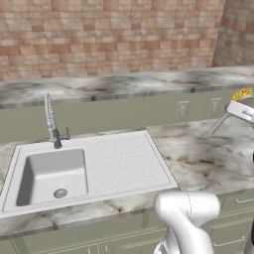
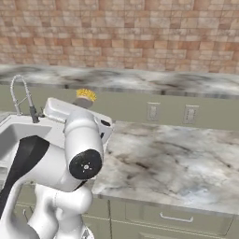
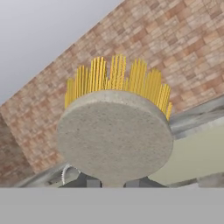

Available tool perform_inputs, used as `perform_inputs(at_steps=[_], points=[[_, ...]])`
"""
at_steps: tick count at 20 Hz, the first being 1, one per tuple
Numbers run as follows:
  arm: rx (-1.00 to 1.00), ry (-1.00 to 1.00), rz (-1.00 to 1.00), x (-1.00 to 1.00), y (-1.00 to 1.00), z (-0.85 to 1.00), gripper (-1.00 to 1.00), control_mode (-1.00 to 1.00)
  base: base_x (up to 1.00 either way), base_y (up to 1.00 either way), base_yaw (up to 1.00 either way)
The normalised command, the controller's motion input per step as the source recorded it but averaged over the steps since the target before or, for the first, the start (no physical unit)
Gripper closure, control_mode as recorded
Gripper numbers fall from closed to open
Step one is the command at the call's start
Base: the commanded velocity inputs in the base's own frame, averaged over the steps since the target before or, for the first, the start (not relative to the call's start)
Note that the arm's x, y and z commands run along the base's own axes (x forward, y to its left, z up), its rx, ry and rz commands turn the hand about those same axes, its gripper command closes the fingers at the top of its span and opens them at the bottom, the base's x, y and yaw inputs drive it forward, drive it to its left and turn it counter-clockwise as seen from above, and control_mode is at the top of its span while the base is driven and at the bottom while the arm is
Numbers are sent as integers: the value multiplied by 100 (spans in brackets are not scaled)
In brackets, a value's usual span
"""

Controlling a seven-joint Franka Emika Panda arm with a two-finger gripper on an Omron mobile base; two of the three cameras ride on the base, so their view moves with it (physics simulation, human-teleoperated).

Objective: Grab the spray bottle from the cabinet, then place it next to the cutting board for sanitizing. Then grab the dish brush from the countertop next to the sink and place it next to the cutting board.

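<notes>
The dish brush (image 3: 114, 131) is held up in the air with my gripper (image 3: 113, 183) shut on it. Its round grey-cream head with yellow bristles rises just above the two dark finger tips. The yellow bristles of the dish brush (image 1: 242, 93) show above my white hand at the right edge, over the marble countertop (image 1: 208, 154) to the right of the sink (image 1: 124, 163). From the other side the brush head (image 2: 86, 95) peeks out behind my arm. The spray bottle, the cabinet and the cutting board are out of view.
A tall chrome tap (image 1: 49, 119) stands behind the basin. A raised marble ledge (image 1: 124, 87) runs along the brick wall, with two wall sockets (image 1: 182, 110) below it. The countertop (image 2: 177, 158) stretches bare to the right, with drawers (image 2: 175, 217) beneath.
</notes>
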Motion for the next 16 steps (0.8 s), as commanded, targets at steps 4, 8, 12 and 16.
perform_inputs(at_steps=[4, 8, 12, 16], points=[[0, -10, 0, -83, 0, 22, 100, -100, 0, 0, 0], [0, -8, 0, -67, 4, 17, 100, -100, 0, 0, 0], [0, 0, 0, 0, 0, 0, 100, 100, -81, 2, 0], [0, 0, 0, 0, 0, 0, 100, 100, -100, 7, 0]])
